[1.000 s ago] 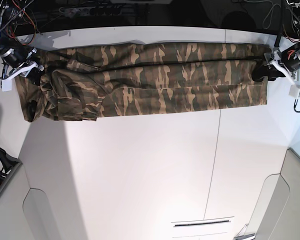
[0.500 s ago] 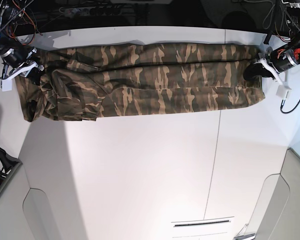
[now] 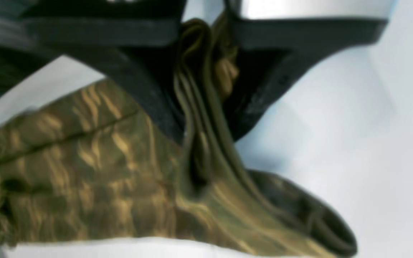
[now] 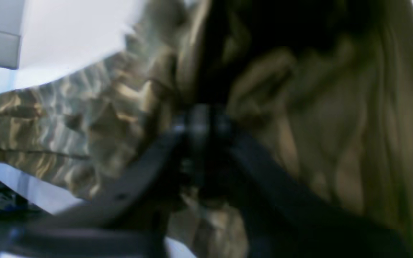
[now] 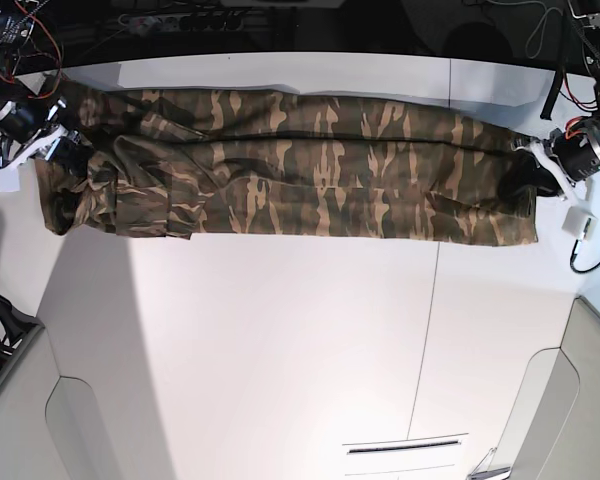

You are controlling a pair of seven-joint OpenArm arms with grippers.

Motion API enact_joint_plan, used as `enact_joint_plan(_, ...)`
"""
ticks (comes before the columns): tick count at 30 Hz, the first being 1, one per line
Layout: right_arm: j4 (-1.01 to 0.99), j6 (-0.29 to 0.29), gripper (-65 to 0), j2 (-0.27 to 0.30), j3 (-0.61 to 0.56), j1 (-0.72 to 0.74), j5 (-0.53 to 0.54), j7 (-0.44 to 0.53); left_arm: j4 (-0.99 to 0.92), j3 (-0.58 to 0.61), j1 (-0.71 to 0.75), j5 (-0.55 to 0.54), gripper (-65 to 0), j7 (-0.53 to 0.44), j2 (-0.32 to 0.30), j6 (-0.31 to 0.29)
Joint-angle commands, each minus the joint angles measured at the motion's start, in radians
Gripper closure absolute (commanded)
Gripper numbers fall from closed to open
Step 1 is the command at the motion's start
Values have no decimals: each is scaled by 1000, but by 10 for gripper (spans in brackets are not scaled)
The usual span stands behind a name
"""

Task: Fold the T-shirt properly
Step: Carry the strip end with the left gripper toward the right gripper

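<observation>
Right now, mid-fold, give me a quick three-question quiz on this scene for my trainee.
1. True or false: the left gripper is shut on bunched fabric of the T-shirt.
2. In the base view, the T-shirt lies: A) as a long band along the far side of the table; B) crumpled at the near edge; C) hanging off the table.
3. Fill in: the right gripper sits at the shirt's ___ end in the base view.

Key: 1 true; 2 A; 3 left.

Brown, tan and olive camouflage T-shirt (image 5: pixel 300 165), white table (image 5: pixel 280 340), black jaws, black background strip (image 5: pixel 280 25)
</observation>
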Motion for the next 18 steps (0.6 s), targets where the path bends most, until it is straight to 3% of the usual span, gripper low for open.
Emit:
enact_joint_plan(1, 33, 7, -120, 16, 7, 4, 19, 5, 56, -10, -8, -14, 0, -18, -19, -9)
enact_joint_plan(3, 63, 7, -128, 16, 7, 4, 16, 5, 131, -10, -8, -11, 0, -13, -19, 26)
enact_joint_plan(9, 95, 7, -128, 13, 7, 4, 15, 5, 308, 26, -8, -12, 0, 1, -19, 33)
enact_joint_plan(12, 95, 7, -128, 11, 8, 4, 3, 5, 327, 128, -8, -5, 0, -8, -19, 50)
enact_joint_plan(15, 95, 7, -128, 11, 8, 4, 1, 5, 327, 265, -13, 88, 0, -67, -5, 51)
enact_joint_plan(18, 95, 7, -128, 11, 8, 4, 0, 5, 327, 379, -52, 200, 0, -105, 44, 116)
